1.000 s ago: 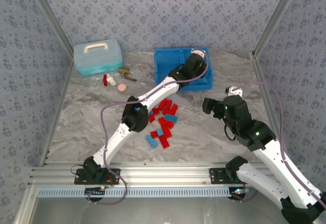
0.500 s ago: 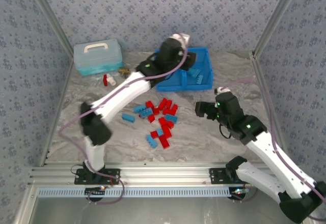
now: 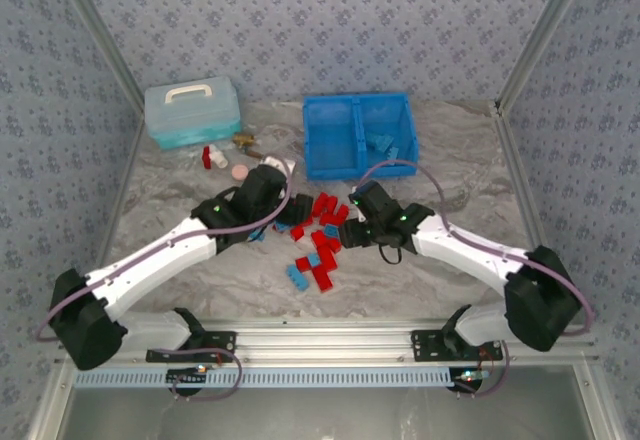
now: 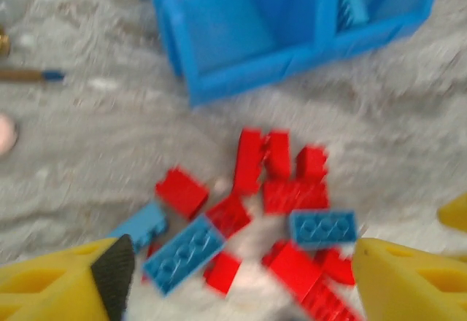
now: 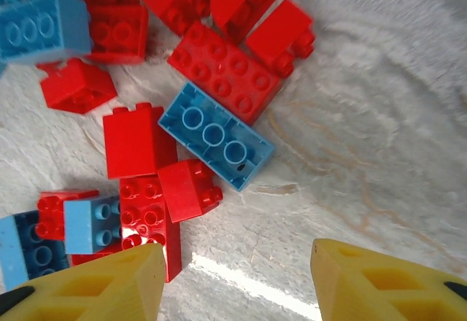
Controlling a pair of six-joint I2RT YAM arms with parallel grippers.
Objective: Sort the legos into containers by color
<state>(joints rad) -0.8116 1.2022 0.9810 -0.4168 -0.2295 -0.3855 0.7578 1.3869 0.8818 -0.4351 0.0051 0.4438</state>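
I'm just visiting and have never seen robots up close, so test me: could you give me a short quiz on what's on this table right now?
1. True or false: the left gripper and the right gripper are both open.
2. Which compartment of the blue bin, seen from the top camera, holds light blue bricks? A left; B right; C both.
3. Fill in: most loose bricks on the table are ____.
Key: 1 true; 2 B; 3 red.

Loose red, blue legos (image 3: 320, 206) near blue bin (image 3: 335, 169)
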